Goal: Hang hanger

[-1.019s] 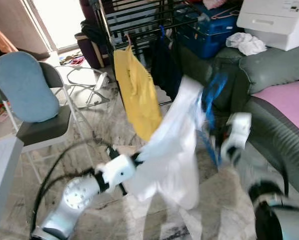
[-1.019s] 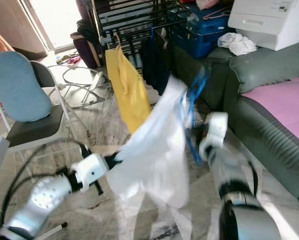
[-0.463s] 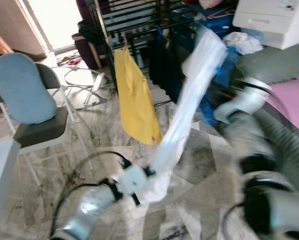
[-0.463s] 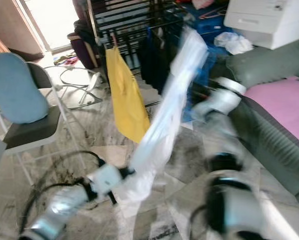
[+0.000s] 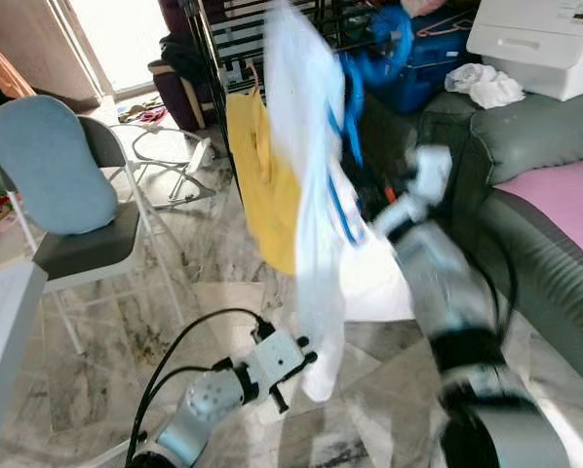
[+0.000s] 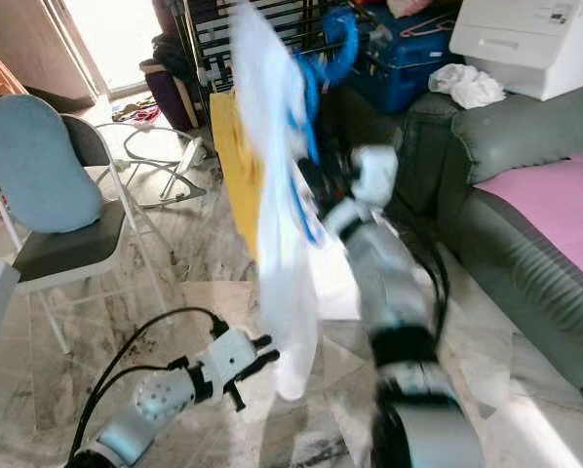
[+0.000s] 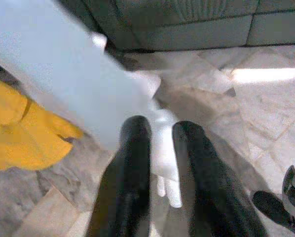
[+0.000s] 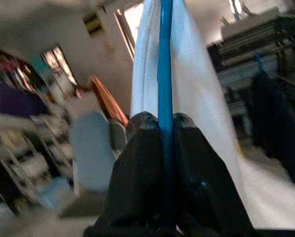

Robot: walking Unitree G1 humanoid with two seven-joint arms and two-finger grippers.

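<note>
Right gripper (image 8: 160,129) pinches a blue hanger (image 8: 165,59) between its two black fingers, lifting it toward twelve o'clock in front of a dark drying rack (image 5: 235,29). White garment (image 5: 306,136) drapes from the hanger, hanging beside a yellow garment (image 5: 262,175) on the rack. Left gripper (image 7: 160,143) sits low near seven o'clock, fingers slightly spread and holding nothing, just beside the white garment's hem. Grey sofa (image 5: 525,146) lies at three o'clock, blue-backed chair (image 5: 53,166) at nine.

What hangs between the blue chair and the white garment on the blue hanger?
A yellow garment hangs on the rack between the blue chair and white garment, seen in both eye views.
</note>
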